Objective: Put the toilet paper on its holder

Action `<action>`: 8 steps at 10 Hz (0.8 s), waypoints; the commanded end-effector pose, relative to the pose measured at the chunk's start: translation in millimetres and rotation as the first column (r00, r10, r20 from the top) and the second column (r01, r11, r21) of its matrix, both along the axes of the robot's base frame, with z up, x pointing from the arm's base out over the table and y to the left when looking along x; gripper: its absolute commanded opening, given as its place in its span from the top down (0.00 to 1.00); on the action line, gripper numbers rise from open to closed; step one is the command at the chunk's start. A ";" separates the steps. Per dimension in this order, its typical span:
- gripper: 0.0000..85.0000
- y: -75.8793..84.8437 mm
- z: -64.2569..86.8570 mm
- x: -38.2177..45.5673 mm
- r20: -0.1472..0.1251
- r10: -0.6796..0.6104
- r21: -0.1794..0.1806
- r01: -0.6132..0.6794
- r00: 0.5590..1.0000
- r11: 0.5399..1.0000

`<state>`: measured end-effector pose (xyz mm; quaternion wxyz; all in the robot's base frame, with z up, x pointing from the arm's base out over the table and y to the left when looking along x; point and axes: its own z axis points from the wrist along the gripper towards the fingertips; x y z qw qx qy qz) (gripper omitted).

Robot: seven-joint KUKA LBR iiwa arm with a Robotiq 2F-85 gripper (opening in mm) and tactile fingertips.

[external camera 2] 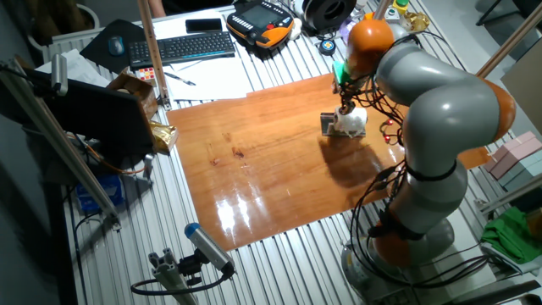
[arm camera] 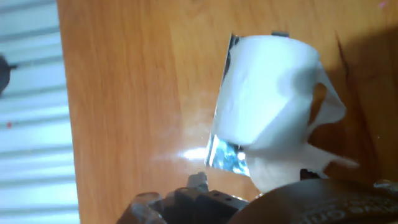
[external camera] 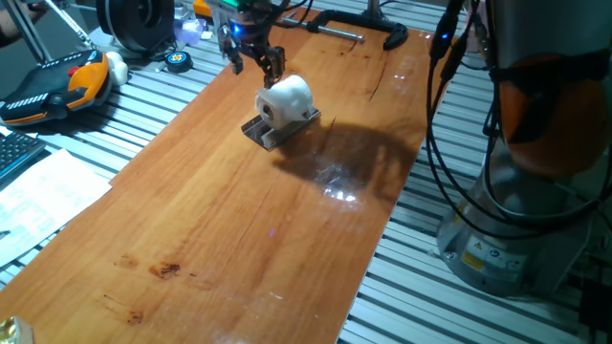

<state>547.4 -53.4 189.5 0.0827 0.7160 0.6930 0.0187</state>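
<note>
The toilet paper (external camera: 285,98), a white roll with a loose torn edge, lies on its side on the holder (external camera: 273,130), a small dark grey metal plate on the wooden board. My gripper (external camera: 255,61) hangs just behind and above the roll, open and empty, clear of the paper. In the hand view the roll (arm camera: 270,106) fills the right half, with the shiny holder plate (arm camera: 222,155) showing beneath its left edge. In the other fixed view the roll (external camera 2: 350,123) and holder (external camera 2: 328,124) sit under the gripper (external camera 2: 345,107).
A large black clamp (external camera: 359,29) lies at the board's far end. An orange and black pendant (external camera: 57,86) and papers (external camera: 48,191) are to the left on the slatted table. The arm's base (external camera: 516,220) and cables (external camera: 440,124) stand to the right.
</note>
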 end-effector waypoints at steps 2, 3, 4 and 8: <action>0.49 80.9 -5.6 -15.9 -0.018 0.212 -0.012 -0.212 0.977 0.977; 0.63 90.8 -10.9 -26.4 -0.023 0.301 -0.005 -0.301 0.953 0.954; 0.79 100.0 -16.1 -36.5 -0.033 0.400 -0.008 -0.400 0.916 0.916; 0.99 112.4 -25.2 -55.7 -0.255 0.572 0.017 -0.588 0.779 0.809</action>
